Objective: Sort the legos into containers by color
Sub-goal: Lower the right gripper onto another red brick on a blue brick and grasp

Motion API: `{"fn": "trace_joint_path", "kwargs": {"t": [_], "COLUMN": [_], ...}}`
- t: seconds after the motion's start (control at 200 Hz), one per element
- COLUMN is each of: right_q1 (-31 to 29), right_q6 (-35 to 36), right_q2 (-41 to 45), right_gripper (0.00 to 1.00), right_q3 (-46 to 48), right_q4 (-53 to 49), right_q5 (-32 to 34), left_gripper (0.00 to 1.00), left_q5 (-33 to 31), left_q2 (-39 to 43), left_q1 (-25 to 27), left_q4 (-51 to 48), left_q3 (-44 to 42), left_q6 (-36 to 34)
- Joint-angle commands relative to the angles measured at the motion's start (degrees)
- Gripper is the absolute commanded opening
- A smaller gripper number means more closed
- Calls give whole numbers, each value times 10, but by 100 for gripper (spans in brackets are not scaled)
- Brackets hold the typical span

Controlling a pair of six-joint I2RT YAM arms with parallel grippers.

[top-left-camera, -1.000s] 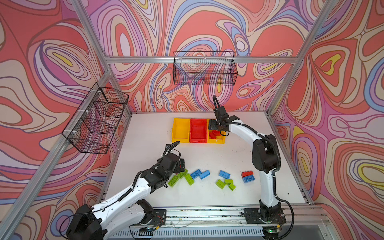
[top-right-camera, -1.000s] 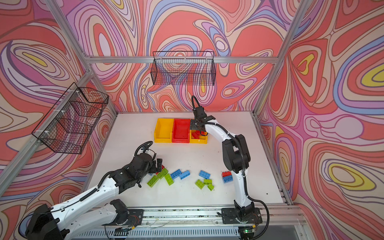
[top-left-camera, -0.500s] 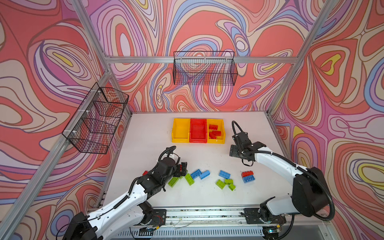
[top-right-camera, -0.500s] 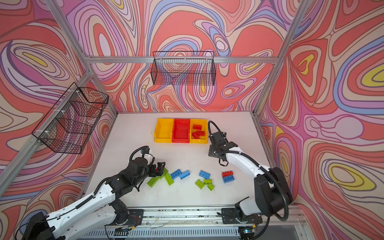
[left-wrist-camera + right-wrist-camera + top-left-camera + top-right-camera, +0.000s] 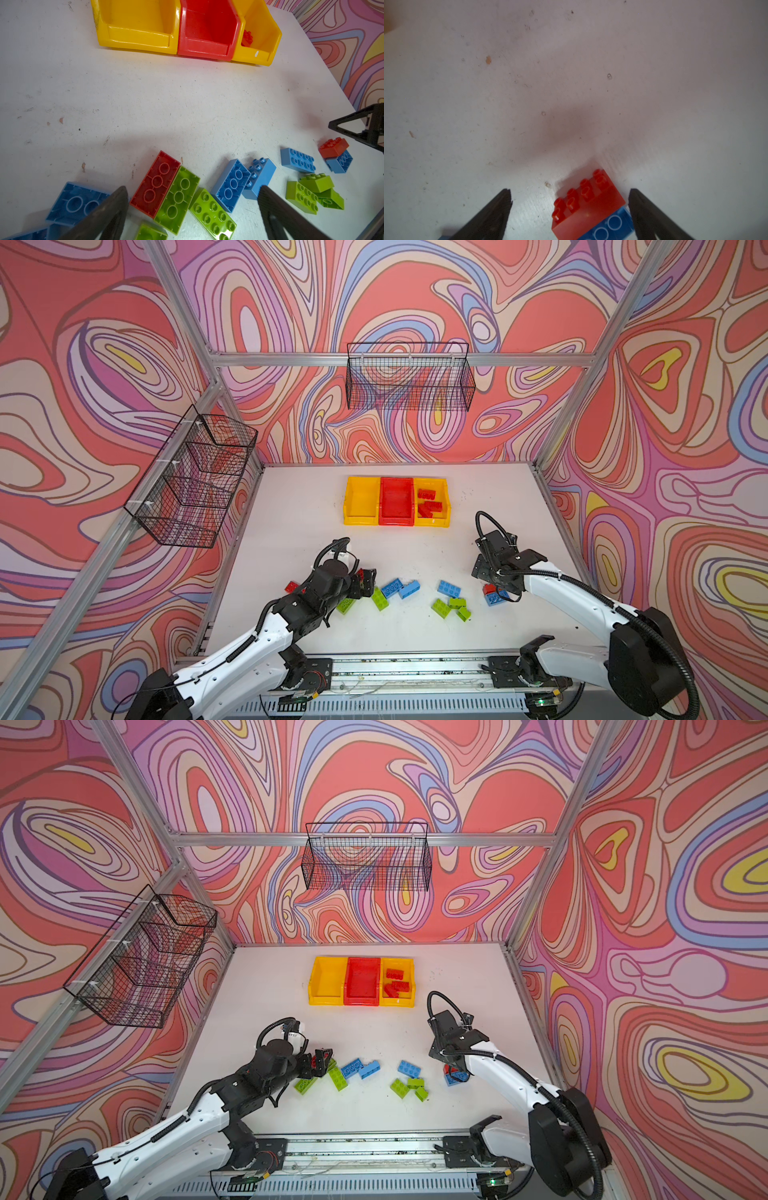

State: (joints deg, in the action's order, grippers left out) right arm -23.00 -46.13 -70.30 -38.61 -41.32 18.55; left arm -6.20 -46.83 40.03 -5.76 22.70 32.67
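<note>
Red, green and blue legos lie scattered across the front of the white table [image 5: 415, 547]. At the back stand three bins: a yellow one [image 5: 360, 501], a red one [image 5: 397, 502], and a yellow one [image 5: 444, 506] holding red legos [image 5: 430, 504]. My left gripper [image 5: 365, 583] [image 5: 192, 189] is open low over an upturned red lego [image 5: 155, 184] and green legos [image 5: 177, 199]. My right gripper [image 5: 482, 576] [image 5: 570, 191] is open, and a red lego [image 5: 588, 205] resting on a blue one [image 5: 610, 226] lies between its fingers, untouched.
Blue legos [image 5: 400, 588] and a green cluster [image 5: 451, 608] lie between the two grippers. Another red lego [image 5: 292, 586] sits left of the left arm. Wire baskets hang on the left wall [image 5: 195, 481] and the back wall [image 5: 409, 377].
My right arm has swung back from the bins to the front right, over the red lego on the blue one. The left gripper has shifted slightly to the right over the legos.
</note>
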Motion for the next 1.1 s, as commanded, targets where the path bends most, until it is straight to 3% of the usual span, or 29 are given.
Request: {"fn": "trace_joint_path", "kwargs": {"t": [0.0, 0.746, 1.017, 1.092], "right_q1": [0, -2, -24, -30], "right_q6": [-15, 18, 20, 23], "right_q2": [-7, -36, -66, -74], "right_gripper": [92, 83, 66, 56], "right_q3": [19, 33, 23, 20], "right_q4": [8, 90, 110, 113], "right_q5": [-10, -84, -86, -86], "left_gripper": [100, 100, 100, 100], "left_q5": [-3, -24, -29, -32], "left_q2": [7, 1, -3, -5], "left_q1": [0, 0, 0, 0], "left_q4": [3, -5, -12, -12], "left_q3": [-8, -12, -11, -12], "left_q6": [7, 9, 14, 15]}}
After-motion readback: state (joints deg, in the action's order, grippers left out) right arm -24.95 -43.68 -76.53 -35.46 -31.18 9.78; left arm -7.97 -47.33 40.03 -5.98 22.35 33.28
